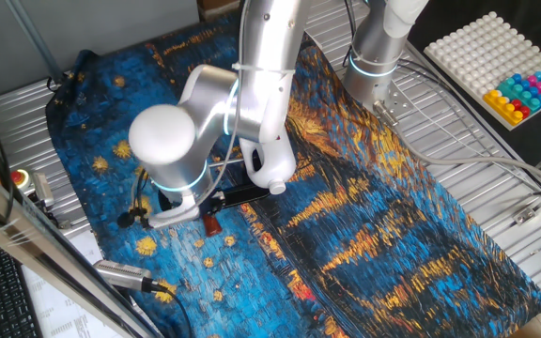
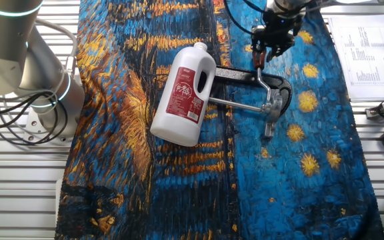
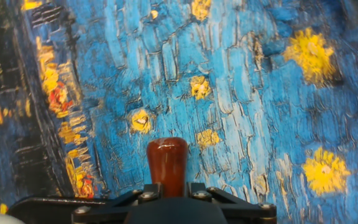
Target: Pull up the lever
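The cloth (image 2: 179, 180) over the surface carries a painted night-sky pattern: deep blue brush-strokes, yellow starbursts, orange and gold streaks, with dark, near-black patches; the lever (image 2: 261, 79) is a silver rod with a glossy reddish-brown knob (image 3: 166, 163), fixed on a black fixture (image 2: 245, 75); the crossbar (image 2: 239, 105) is plain silver; the jug (image 2: 185, 93) is white with a red label bearing white lettering; the end effector (image 2: 272, 41) is black; the arm (image 1: 252, 94) is silver-white with glowing pale-blue rings; a white tray (image 1: 482, 56) holds white balls and a yellow corner block with blue, pink and teal ones; the bare surface (image 1: 496, 216) is ribbed silver metal.
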`<state>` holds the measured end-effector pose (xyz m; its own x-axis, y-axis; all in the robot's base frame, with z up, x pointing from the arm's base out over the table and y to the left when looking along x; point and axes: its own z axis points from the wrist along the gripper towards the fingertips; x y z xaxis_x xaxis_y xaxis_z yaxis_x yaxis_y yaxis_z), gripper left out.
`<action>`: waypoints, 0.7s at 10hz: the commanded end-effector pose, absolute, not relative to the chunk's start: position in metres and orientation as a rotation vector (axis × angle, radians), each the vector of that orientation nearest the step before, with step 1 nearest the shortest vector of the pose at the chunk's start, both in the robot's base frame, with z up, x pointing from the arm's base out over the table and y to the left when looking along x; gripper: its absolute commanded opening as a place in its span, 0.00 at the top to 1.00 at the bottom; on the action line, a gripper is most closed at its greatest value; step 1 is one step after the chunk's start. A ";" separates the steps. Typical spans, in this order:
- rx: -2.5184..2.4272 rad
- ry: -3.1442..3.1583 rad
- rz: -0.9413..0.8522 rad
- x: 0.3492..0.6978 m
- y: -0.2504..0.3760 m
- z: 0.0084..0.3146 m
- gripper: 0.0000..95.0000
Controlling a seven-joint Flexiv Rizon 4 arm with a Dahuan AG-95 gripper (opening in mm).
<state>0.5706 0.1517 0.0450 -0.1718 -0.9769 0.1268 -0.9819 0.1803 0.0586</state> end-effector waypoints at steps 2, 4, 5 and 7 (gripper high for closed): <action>2.117 -2.188 -0.024 0.570 0.151 0.046 0.60; 2.128 -2.173 -0.030 0.570 0.151 0.046 0.60; 2.128 -2.171 -0.028 0.569 0.151 0.045 0.60; 2.123 -2.178 -0.026 0.564 0.149 0.041 0.60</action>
